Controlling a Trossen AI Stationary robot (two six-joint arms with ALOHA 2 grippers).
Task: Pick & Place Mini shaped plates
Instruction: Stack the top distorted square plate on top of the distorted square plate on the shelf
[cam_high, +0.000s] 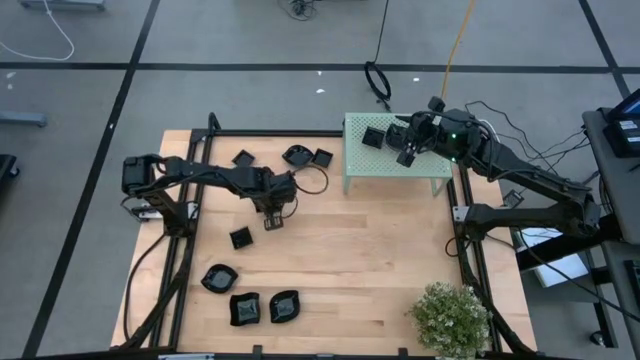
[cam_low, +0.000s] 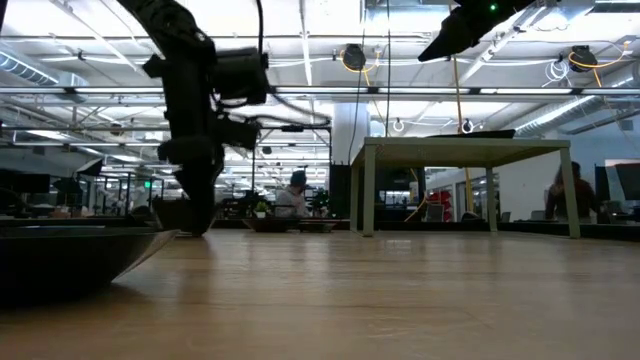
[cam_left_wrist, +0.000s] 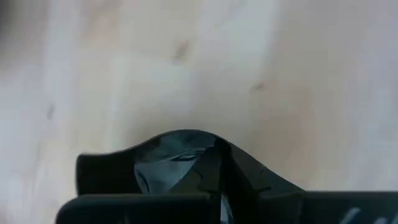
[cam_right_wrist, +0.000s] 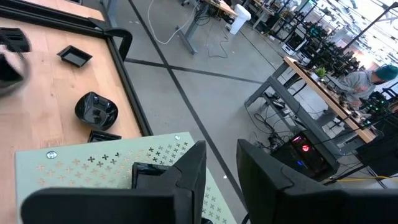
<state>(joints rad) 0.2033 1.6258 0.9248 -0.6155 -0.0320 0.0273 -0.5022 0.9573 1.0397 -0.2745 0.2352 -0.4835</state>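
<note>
Several small glossy black mini plates lie flat on the wooden table: three near the far edge (cam_high: 297, 154), one in the middle left (cam_high: 240, 237) and three at the near left (cam_high: 245, 308). Two more plates rest on the pale green perforated box (cam_high: 395, 165). My left gripper (cam_high: 272, 217) points down at the table's middle, shut on a plate (cam_left_wrist: 177, 158). My right gripper (cam_right_wrist: 221, 180) hovers open over the box, beside the plates lying there (cam_right_wrist: 149, 173). My left gripper comes from above, pointing down, and holds a glossy black plate whose rounded rim (cam_left_wrist: 183, 135) stands up past the fingers, just over the wood. The fingers themselves hide the place of contact. I cannot tell whether the plate touches the table.
A potted plant (cam_high: 452, 315) stands at the table's near right corner. A black frame rail (cam_high: 280, 132) runs along the far edge, and posts stand at the sides. Bare wood lies between the left gripper and the plant. People sit at desks in the room behind.
</note>
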